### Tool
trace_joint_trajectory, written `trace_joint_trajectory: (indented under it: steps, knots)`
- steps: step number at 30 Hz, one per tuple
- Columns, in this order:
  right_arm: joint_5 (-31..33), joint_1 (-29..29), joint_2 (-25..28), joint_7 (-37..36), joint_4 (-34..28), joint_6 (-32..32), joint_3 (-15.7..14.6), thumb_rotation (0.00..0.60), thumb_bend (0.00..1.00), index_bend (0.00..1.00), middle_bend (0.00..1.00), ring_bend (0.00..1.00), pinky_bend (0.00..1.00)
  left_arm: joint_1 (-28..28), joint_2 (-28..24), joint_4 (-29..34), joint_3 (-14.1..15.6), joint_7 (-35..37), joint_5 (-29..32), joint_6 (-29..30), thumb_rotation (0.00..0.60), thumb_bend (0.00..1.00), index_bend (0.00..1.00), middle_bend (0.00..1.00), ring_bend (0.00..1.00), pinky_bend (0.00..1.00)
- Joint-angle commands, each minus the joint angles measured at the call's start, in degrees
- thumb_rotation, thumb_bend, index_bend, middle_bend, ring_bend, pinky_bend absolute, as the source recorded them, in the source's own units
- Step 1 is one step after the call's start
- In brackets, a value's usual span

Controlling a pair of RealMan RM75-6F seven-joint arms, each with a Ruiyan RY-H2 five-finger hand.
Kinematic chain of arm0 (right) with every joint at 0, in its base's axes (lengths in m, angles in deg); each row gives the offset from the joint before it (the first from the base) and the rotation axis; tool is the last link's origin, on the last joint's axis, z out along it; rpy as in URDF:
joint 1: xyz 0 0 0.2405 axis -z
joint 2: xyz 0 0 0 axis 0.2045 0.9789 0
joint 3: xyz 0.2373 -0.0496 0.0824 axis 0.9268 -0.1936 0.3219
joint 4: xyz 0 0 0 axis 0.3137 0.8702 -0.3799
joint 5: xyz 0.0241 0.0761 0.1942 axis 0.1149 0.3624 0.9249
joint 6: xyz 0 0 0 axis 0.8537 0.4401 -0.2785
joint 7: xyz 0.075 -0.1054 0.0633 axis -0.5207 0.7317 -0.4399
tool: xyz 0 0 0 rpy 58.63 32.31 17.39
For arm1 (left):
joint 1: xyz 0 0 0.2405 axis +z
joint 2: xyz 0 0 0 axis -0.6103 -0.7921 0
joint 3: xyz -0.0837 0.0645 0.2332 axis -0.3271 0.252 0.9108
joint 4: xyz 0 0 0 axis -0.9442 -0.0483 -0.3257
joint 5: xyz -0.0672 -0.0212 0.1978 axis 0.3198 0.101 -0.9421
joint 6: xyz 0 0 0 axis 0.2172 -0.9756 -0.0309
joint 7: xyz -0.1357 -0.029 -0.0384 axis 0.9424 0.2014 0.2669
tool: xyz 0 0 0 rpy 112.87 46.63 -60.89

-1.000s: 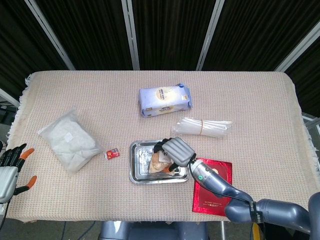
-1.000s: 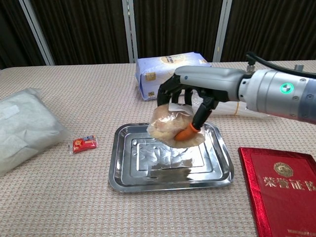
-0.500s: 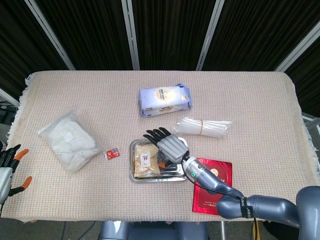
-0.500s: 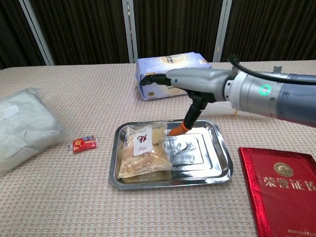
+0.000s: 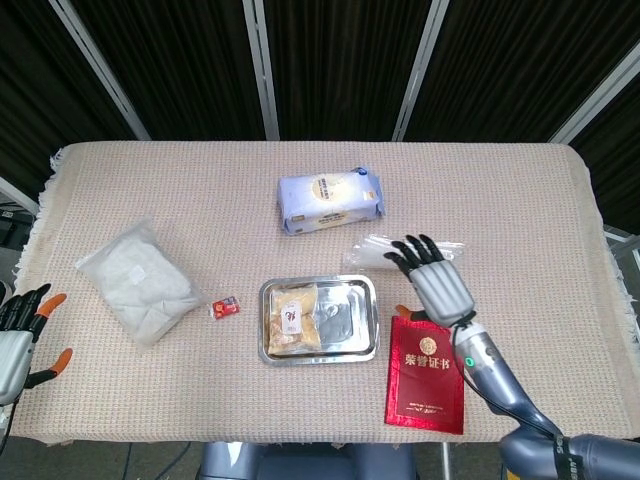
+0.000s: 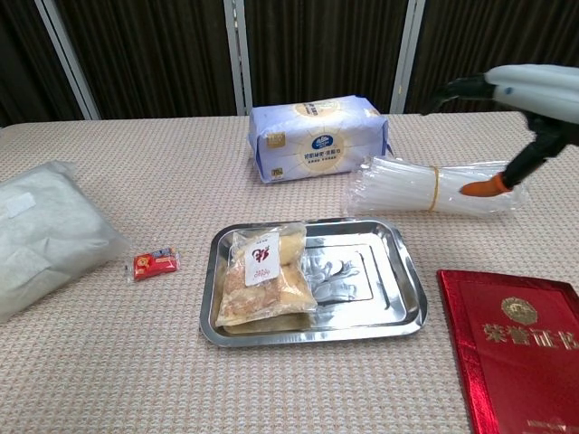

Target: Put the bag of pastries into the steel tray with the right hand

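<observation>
The clear bag of pastries [image 5: 293,320] [image 6: 261,276], with a white label on top, lies flat in the left half of the steel tray [image 5: 352,322] [image 6: 371,294]. My right hand [image 5: 434,280] [image 6: 514,108] hovers to the right of the tray, above the bundle of clear straws, with its fingers spread and nothing in it. It is well apart from the bag. My left hand [image 5: 20,335] sits at the table's front left edge, away from everything, fingers apart and empty.
A blue-and-white tissue pack [image 5: 330,200] [image 6: 318,136] lies behind the tray. A banded bundle of clear straws [image 5: 405,255] [image 6: 432,188] lies right of it. A red booklet [image 5: 427,372] [image 6: 520,348] is right of the tray, a small red packet [image 5: 225,308] [image 6: 155,263] and a white bag [image 5: 140,280] left.
My right hand let go of the pastry bag into the tray, opened, then drew back up and to the right, off the tray. The bag now lies still.
</observation>
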Motion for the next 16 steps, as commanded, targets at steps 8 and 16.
trace_joint_trajectory:
  steps: [8, 16]
  knots:
    - [-3.2, 15.48, 3.04, -2.27, 2.06, 17.97, -6.34, 0.6, 0.16, 0.14, 0.05, 0.0, 0.04, 0.56, -0.09, 1.14, -0.23, -1.15, -0.72, 1.92, 0.6, 0.32, 0.13, 0.0, 0.0, 0.0]
    - [-6.12, 22.17, 1.85, -3.71, 3.89, 25.83, -8.37, 0.6, 0.16, 0.09, 0.01, 0.0, 0.0, 1.77, -1.0, 2.72, 0.46, -1.57, -2.87, 4.65, 0.6, 0.32, 0.13, 0.0, 0.0, 0.0]
